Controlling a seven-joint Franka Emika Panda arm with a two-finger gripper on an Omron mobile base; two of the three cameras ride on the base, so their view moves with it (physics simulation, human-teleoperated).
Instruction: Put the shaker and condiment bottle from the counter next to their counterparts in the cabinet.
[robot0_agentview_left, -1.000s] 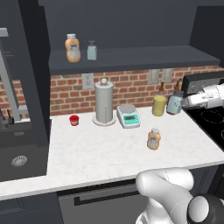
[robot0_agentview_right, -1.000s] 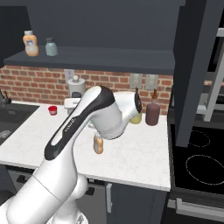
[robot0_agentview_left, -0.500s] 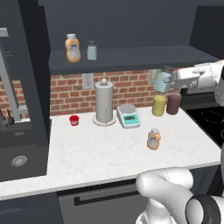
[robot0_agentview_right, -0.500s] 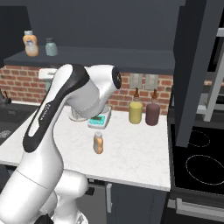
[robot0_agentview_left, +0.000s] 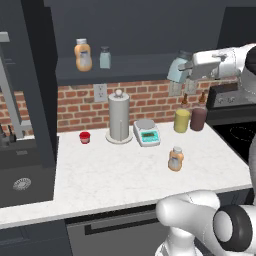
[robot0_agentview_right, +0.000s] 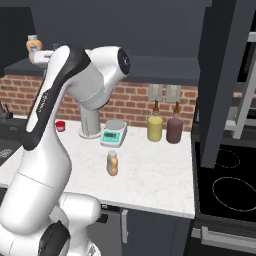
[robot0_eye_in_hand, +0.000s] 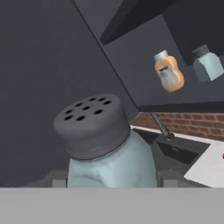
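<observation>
Raised from in front of the bottles at the back of the counter, the pale teal-grey shaker with dark cap (robot0_agentview_left: 178, 70) sits clamped in the gripper (robot0_agentview_left: 184, 70) at shelf height; matching orange bottle (robot0_agentview_left: 82, 55) and teal shaker (robot0_agentview_left: 105, 57) stand well leftward

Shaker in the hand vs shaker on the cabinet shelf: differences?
Support: the held shaker is gripped by the hand in the air above the counter; the shelf shaker stands on the cabinet shelf beside an orange bottle.
Pose: the held shaker leans slightly; the shelf shaker stands upright.
Place: the held shaker is out in front of the shelf, the shelf shaker towards its left.
Shared: pale teal body, dark grey cap.
</observation>
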